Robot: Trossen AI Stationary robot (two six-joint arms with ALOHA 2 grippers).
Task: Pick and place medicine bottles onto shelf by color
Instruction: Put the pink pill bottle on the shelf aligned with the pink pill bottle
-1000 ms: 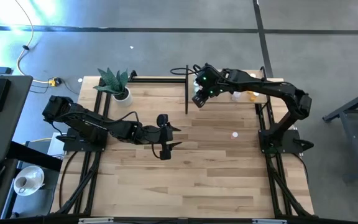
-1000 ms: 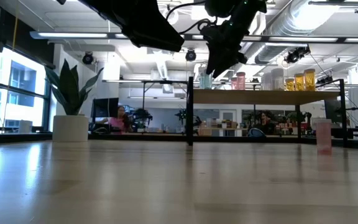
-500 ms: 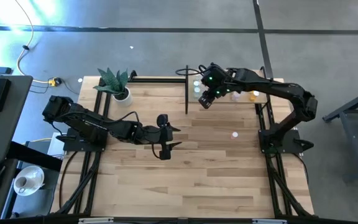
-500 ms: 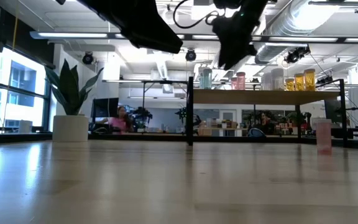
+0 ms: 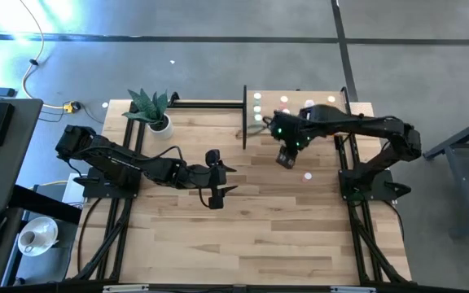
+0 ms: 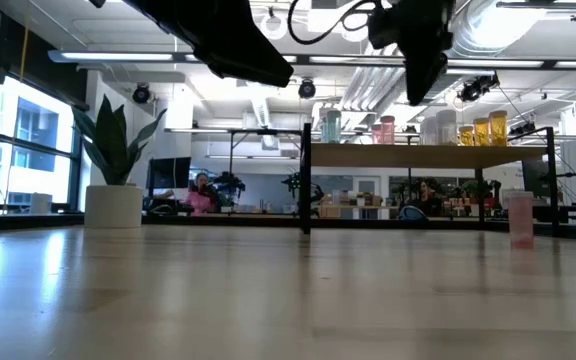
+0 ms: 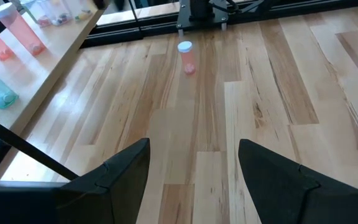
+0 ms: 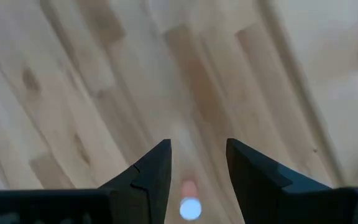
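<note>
- One pink bottle (image 5: pixel 307 175) is left standing on the counter (image 5: pixel 218 236), in front of the shelf (image 5: pixel 357 108); the rest are lined up on it.
- The right gripper (image 5: pixel 284 160) is hung just beside that bottle, fingers partly parted, nothing held.
- A descent and a squeeze are called for next.
- The left gripper (image 5: pixel 218 180) is parked mid-counter, partly open, empty.

- Arms: two, each with one gripper: left gripper (image 5: pixel 220 182), right gripper (image 5: pixel 284 159).
- Shelf (image 6: pixel 423 155): one.
- Bottles on shelf, low view: eight visible; one teal (image 6: pixel 330 126), two pink, two clear, three orange.
- Bottle on table (image 5: pixel 307 176): one, pink.
- Plant (image 5: pixel 151 108): one, in a white pot.
</note>
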